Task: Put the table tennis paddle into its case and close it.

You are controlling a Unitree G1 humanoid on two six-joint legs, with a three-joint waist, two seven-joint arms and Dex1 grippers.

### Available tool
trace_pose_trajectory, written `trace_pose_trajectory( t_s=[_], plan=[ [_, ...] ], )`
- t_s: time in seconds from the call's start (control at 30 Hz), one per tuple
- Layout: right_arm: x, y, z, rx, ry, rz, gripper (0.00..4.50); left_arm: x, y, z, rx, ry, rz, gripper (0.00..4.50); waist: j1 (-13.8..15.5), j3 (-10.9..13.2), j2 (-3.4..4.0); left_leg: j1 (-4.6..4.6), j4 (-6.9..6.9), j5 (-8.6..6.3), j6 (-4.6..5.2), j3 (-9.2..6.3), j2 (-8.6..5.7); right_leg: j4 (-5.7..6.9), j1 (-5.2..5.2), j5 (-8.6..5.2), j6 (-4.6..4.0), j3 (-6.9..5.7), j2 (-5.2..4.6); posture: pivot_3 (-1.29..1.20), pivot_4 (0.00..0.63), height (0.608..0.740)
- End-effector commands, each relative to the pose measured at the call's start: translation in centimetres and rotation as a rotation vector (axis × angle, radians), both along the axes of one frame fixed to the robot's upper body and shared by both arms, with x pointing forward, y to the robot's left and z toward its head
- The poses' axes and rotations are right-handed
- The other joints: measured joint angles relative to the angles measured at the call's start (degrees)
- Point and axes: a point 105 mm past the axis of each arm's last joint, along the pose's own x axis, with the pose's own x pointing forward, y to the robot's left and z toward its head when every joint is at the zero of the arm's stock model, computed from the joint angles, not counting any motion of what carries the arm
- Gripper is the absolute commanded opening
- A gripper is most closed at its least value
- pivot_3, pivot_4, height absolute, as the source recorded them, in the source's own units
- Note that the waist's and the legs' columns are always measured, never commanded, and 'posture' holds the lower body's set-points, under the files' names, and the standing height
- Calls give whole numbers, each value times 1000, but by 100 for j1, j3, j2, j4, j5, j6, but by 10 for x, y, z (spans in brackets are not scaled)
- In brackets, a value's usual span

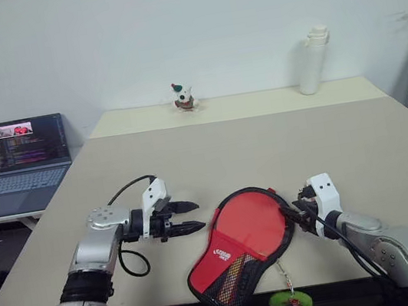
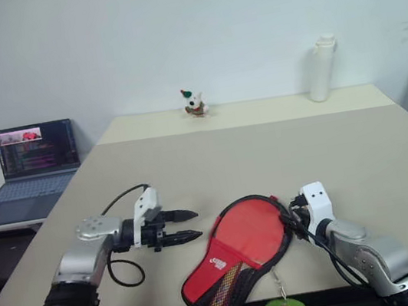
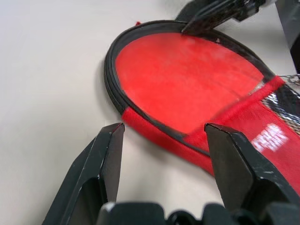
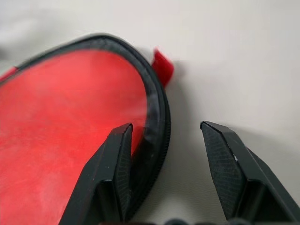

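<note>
The table tennis paddle (image 1: 251, 215) lies inside the open case (image 1: 220, 261) near the table's front edge, its round red face showing within the black rim. The case's red panel with white logo and black mesh covers the handle end. My left gripper (image 1: 200, 213) is open, just left of the case and apart from it, pointing at its rim (image 3: 112, 79). My right gripper (image 1: 288, 214) is open at the case's right edge. In the right wrist view the black rim (image 4: 157, 112) lies between its fingers (image 4: 119, 154), one over the red face, the other over bare table.
A green tag (image 1: 291, 300) on a cord hangs from the case over the table's front edge (image 1: 158, 304). A small figurine (image 1: 184, 98) and a white bottle (image 1: 313, 60) stand at the far side. A laptop (image 1: 27, 161) sits on a side desk to the left.
</note>
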Motion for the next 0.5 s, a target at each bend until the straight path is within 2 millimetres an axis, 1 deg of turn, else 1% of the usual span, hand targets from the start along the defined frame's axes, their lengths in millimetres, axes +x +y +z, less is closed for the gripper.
trace_pose_trajectory(
  t_s=[0.03, 0.13, 0.17, 0.2, 0.27, 0.4, 0.43, 0.5],
  plan=[
    [-1, -4, -5, -22, 15, -39, 2489, -5, -3, 12, -19, -46, 5, 2972, -6, 0, 0, 1, 1, 0, 0, 2, 0, 0, 1, 1, 1, 2, 0, 0, 150, 740],
    [-1, -5, -8, -5, 41, -69, 2489, -8, -4, 11, -22, -40, 16, 2972, -15, 0, -1, 5, 0, 0, 0, 3, 2, 2, 2, 1, 0, 3, 0, 0, 150, 740],
    [-2, -3, -6, 25, 45, -67, 2489, -9, -3, 10, -23, -39, 21, 2972, -18, 0, 0, 6, 0, 0, 0, 2, 2, 3, 2, 1, 0, 2, 1, 0, 150, 740],
    [-1, -2, -3, 52, 51, -68, 2119, -10, -3, 10, -22, -38, 26, 2972, -18, 0, 0, 7, 0, 0, 0, 2, 4, 5, 2, 1, -1, 2, 3, 0, 150, 740],
    [1, -4, 3, 70, 51, -64, 1608, -11, -3, 9, -20, -39, 32, 2972, -18, 0, 0, 8, -1, 0, 0, 0, 4, 6, 2, 1, -2, 2, 3, 0, 150, 740],
    [8, -12, 12, 51, 35, -54, 296, -14, -5, 10, -22, -41, 30, 2972, -18, 0, 1, 8, 0, 0, 0, 5, 1, 5, 2, 2, -1, 5, 1, 0, 150, 740],
    [11, -13, 16, 43, 25, -45, 33, -15, -6, 10, -23, -41, 29, 2972, -19, 0, 1, 8, 0, 0, 0, 7, 0, 4, 2, 2, -1, 5, 0, 0, 150, 740],
    [19, -15, 25, 21, -1, -20, 33, -16, -7, 11, -26, -42, 27, 2972, -17, 2, 2, 8, 0, 0, 0, 7, 1, 4, 1, 2, -2, 5, 1, 0, 150, 740]
  ],
)
